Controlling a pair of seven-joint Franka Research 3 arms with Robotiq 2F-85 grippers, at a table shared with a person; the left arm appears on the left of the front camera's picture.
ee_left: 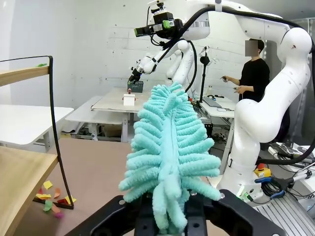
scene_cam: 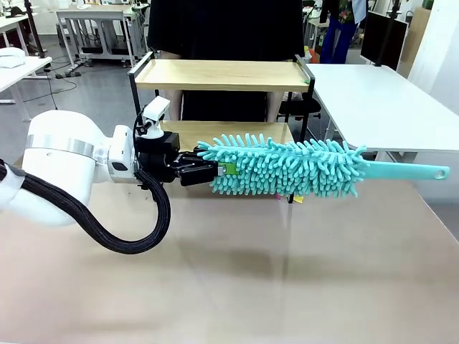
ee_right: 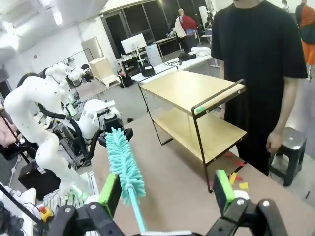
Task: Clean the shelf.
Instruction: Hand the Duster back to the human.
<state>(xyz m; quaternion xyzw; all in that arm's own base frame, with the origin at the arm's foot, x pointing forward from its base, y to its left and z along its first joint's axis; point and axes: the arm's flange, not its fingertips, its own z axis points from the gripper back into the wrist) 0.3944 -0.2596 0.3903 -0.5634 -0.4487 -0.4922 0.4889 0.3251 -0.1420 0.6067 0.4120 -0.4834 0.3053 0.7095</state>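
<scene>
The left arm enters from the left edge of the front view, its white wrist housing at middle left and the forearm level, reaching toward frame centre. The left gripper (scene_cam: 208, 172) lies horizontal, fingers pointing right, jaws clamped on the near end of a teal duster (scene_cam: 287, 167). In the left wrist view the black fingers (ee_left: 231, 211) rise from the bottom edge, pinching the duster's fibres between them. The right gripper (ee_right: 167, 189) sits at the bottom of the right wrist view, jaws spread wide, green pads (ee_right: 222, 189) well apart, nothing gripped. The person's hand (ee_right: 273, 142) hangs relaxed at centre right.
</scene>
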